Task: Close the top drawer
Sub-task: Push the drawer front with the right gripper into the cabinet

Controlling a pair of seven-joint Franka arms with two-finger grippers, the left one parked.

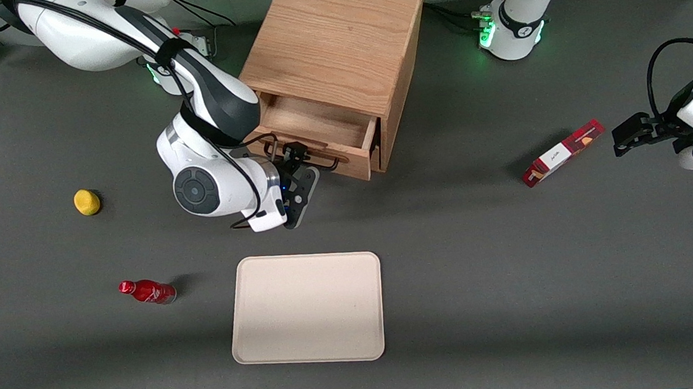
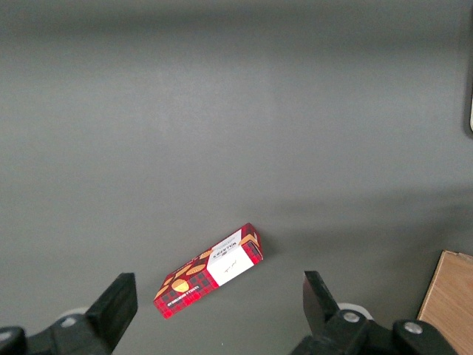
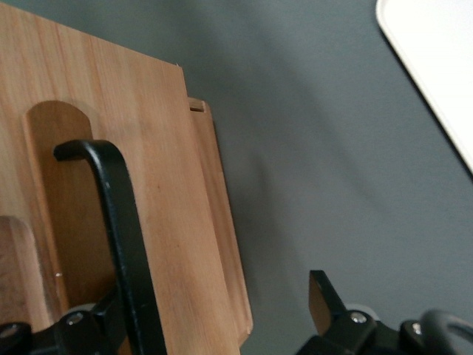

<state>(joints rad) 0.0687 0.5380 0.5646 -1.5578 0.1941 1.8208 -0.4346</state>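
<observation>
The top drawer [image 1: 316, 122] of the light-oak cabinet [image 1: 334, 34] stands pulled out, its inside bare. Its front panel [image 1: 353, 160] carries a black wire handle [image 1: 325, 159]. My gripper [image 1: 296, 172] is right at the drawer front, at the handle's end nearer the working arm. In the right wrist view the drawer front [image 3: 170, 200] and the black handle [image 3: 122, 214] fill the space between the fingers. The gripper [image 3: 214, 303] is open, with one fingertip [image 3: 321, 296] off the panel's edge over the table and the other by the handle. Nothing is gripped.
A beige tray [image 1: 308, 309] [image 3: 436, 66] lies nearer the front camera than the cabinet. A red bottle [image 1: 147, 292] and a yellow fruit [image 1: 87, 202] lie toward the working arm's end. A red cookie box [image 1: 563, 153] [image 2: 209, 270] lies toward the parked arm's end.
</observation>
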